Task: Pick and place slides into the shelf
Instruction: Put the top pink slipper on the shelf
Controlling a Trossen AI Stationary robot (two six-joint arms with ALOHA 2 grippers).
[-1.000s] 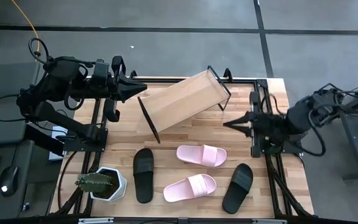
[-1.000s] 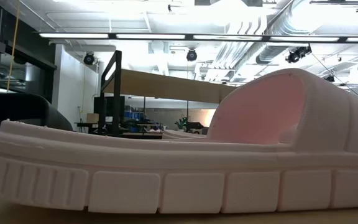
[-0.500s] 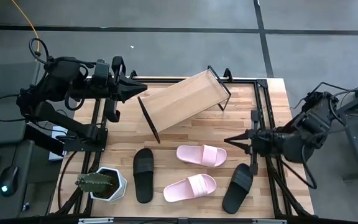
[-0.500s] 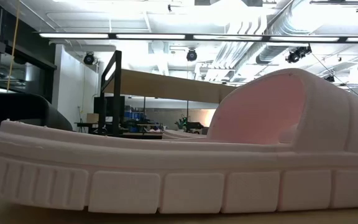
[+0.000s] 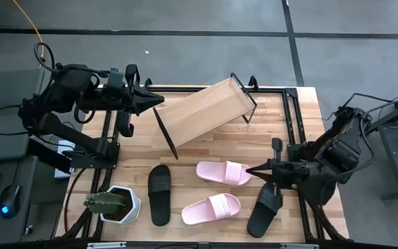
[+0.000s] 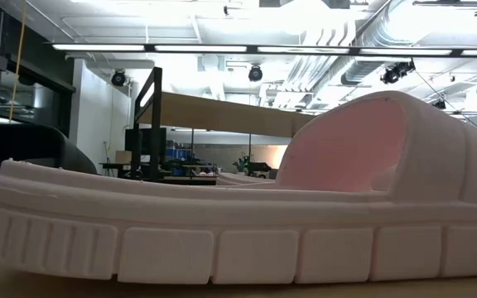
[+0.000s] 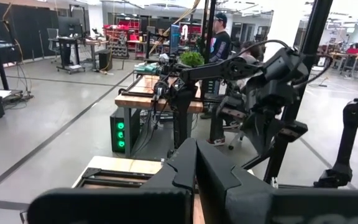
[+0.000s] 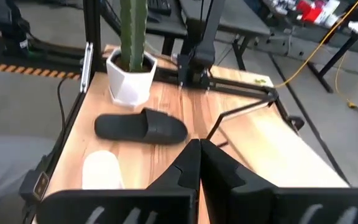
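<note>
Two pale pink slides [image 5: 224,172] [image 5: 211,208] lie flat on their soles mid-table, between two black slides [image 5: 159,194] [image 5: 264,206]. In the low view the nearer pink slide [image 6: 238,223] fills the picture. The shelf [image 5: 204,114], a light-wood panel with black frame ends, stands askew at the far middle. My right gripper [image 5: 249,170] hangs shut above the right end of the farther pink slide, tipped down, touching nothing. In its wrist view my right gripper [image 8: 199,155] faces the left black slide [image 8: 140,127]. My left gripper [image 5: 159,102] hovers shut and level by the shelf's left end.
A cactus in a white pot [image 5: 116,203] stands at the near left corner, left of the black slide. Black rails [image 5: 292,131] run along the table's right side. Bare wood [image 5: 275,124] lies between the shelf and the slides. A person [image 7: 218,37] stands in the room beyond.
My right gripper has swung from beside the shelf's right end toward the table's near edge, sinking and tipping its fingers downward, and now hangs over the farther pink slide's right end. It stays shut. No slide has moved, nor has the shelf.
</note>
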